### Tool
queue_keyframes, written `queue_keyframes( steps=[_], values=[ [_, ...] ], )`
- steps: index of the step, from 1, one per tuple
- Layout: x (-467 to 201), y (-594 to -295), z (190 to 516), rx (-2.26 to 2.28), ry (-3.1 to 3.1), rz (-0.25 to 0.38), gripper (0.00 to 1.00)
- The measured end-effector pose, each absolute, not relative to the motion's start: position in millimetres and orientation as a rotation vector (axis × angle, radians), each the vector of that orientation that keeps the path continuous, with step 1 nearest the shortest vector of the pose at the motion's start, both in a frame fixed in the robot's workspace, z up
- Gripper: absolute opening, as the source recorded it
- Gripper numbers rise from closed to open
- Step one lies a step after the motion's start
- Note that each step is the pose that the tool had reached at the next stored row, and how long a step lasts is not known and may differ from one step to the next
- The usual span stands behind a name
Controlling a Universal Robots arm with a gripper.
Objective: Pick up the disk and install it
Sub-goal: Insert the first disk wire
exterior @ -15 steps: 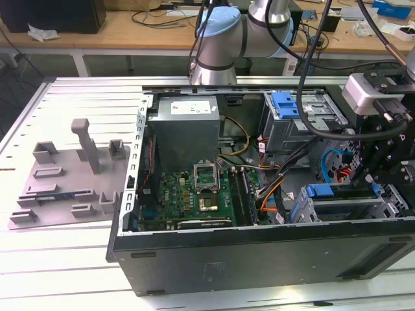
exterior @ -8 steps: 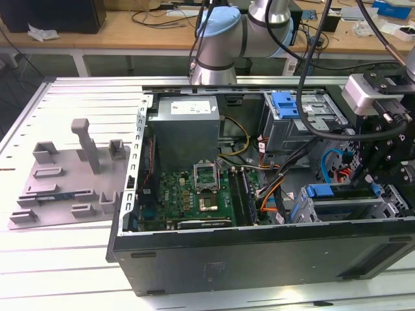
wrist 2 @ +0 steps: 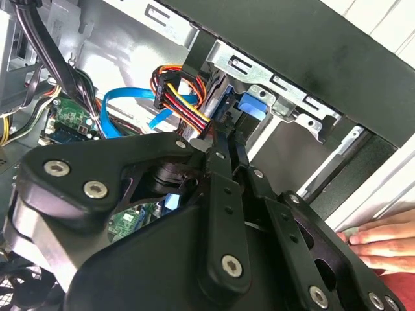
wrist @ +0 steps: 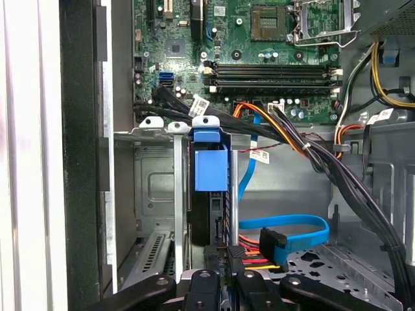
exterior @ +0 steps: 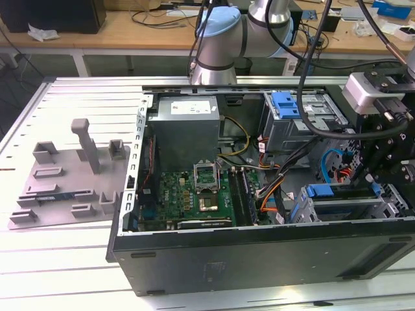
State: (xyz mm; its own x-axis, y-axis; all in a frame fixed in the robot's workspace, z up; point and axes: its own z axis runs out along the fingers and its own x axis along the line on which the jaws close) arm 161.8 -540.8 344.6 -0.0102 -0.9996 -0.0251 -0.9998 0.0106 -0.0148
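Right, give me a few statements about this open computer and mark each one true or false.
1. The computer case lies open with its motherboard exposed. True.
2. The disk lies on the table outside the case. False: it stands edge-on in the drive cage inside the case.
3. A person's hand is just outside the case's wall in the second wrist view. True.
4. A cooler covers the processor socket. False: the socket is bare.
5. A blue flat cable loops near the drive cage. True.
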Motion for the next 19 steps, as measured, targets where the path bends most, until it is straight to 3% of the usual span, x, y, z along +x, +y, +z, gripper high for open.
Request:
queue_keyframes(
  steps=[19],
  values=[
    [161.8,-540.6,341.2,-2.19,2.213,0.011,0.17]
  ],
)
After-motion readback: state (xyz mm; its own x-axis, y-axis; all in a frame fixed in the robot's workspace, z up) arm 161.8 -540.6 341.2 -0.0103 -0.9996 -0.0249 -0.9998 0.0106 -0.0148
